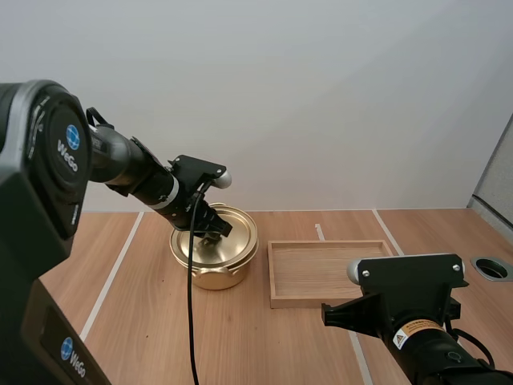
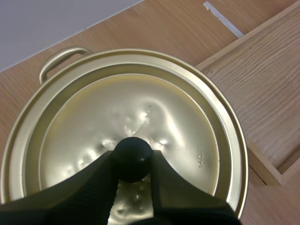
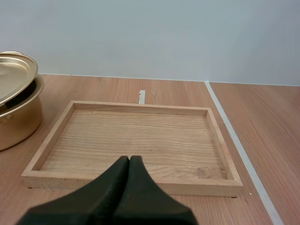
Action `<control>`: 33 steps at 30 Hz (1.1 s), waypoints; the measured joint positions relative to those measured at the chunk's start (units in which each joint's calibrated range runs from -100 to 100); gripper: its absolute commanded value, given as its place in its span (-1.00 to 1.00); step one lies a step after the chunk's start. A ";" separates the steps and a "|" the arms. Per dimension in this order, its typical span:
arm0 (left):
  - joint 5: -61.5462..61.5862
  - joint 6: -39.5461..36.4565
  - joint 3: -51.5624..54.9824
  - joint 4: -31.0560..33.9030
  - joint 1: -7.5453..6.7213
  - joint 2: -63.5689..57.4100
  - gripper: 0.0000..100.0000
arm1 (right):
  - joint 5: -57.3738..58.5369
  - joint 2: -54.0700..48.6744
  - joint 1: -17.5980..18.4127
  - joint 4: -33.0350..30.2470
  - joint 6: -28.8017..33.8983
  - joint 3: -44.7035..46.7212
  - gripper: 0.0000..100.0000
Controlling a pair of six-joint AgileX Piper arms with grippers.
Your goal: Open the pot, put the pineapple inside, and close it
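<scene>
My left gripper (image 2: 132, 165) is closed on the small black round knob (image 2: 131, 153) at the centre of the shiny gold metal lid (image 2: 173, 117). One finger sits on each side of the knob, so the grip looks firm.

The round gold metal pot (image 1: 210, 277) sits on the light wooden table (image 1: 144, 321), just left of the shallow rectangular wooden tray (image 3: 140, 108). Pot and tray are close but not touching.

Key relation: the knob is straight under the left wrist, so I judge the lid comes off with a plain vertical pull. From the right wrist view the lid is tilted, and its tray-side edge is off the pot rim with a dark gap below. My guess is the lid is partly lifted and not yet clear. The left arm is much nearer the pot.

My right gripper (image 3: 129, 161) is closed on nothing, its fingers together as one wedge. It hovers by the tray's near rim, well away from the pot.

Hard to read:
- The far side of the lid is cut off, so I can't tell whether it touches the rim there.
- The pot's inside is hidden under the lid.
- I cannot tell where the pineapple lies.
</scene>
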 measured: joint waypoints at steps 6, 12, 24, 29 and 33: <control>0.00 0.77 0.00 -0.33 0.00 1.03 -1.00 | 0.00 0.00 0.00 0.00 0.00 0.00 -1.00; 0.16 1.17 0.00 -1.14 0.00 2.04 -1.00 | 0.00 0.00 0.00 0.00 0.00 0.00 -1.00; 0.59 1.17 0.00 -1.43 0.00 2.04 -0.98 | 0.00 0.00 0.00 0.00 0.00 0.00 -1.00; 1.74 1.30 0.00 -1.43 0.00 2.04 0.26 | 0.00 0.00 0.00 0.00 0.00 0.00 -1.00; 3.50 1.37 0.00 -1.69 0.00 2.04 1.00 | 0.00 0.00 0.00 0.00 0.00 0.00 -1.00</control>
